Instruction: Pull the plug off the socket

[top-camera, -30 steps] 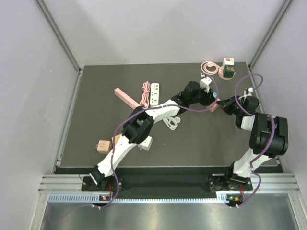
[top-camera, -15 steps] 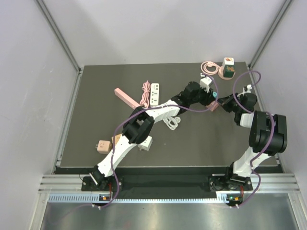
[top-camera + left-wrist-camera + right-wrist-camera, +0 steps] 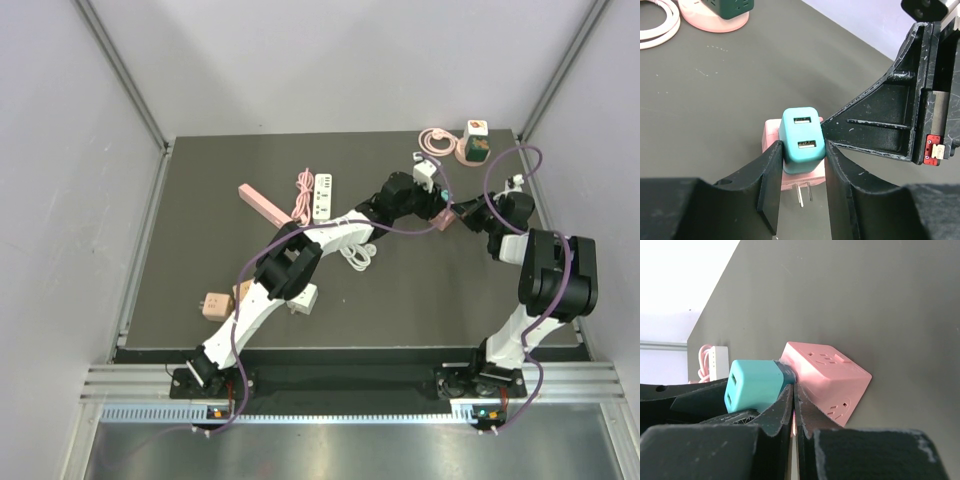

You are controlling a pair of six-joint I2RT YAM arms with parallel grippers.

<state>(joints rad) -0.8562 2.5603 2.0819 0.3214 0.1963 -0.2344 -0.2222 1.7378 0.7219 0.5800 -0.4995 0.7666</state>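
Left wrist view settles the grip: the left gripper [image 3: 804,150] is clamped on the teal plug [image 3: 801,140], one finger on each flank. The plug's two USB ports face the lens, and it sits against the pink socket cube [image 3: 771,137]. Two metal prongs [image 3: 802,193] show below the cube; I cannot tell whose they are.

The right wrist view adds what that one hides. The right gripper [image 3: 794,392] has its fingers pressed together on nothing, the tips at the seam where the plug meets the cube.

From the top external view the join is too small to read. It does show several cubes on the table [image 3: 200,250], with one white power strip [image 3: 322,196] and one pink strip [image 3: 265,205] well to the left of the join.
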